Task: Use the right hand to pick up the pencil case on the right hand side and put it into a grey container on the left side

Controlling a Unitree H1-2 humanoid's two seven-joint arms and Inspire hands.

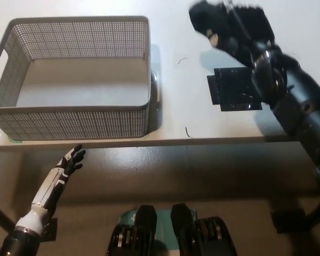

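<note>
A flat black rectangle lies on the white table, right of centre. My black right hand [224, 22] is raised beyond it near the picture's top, blurred, holding the dark pencil case. Its forearm crosses the rectangle's right end. The grey mesh container [74, 113] stands at the left of the table with nothing visible inside. My white left hand [70, 161] rests open below the table's front edge at the lower left.
The table's front edge [202, 141] runs across the middle of the picture. Small dark scuff marks [188, 132] lie between container and black rectangle. A strip of bare table separates the container's right wall from the black rectangle.
</note>
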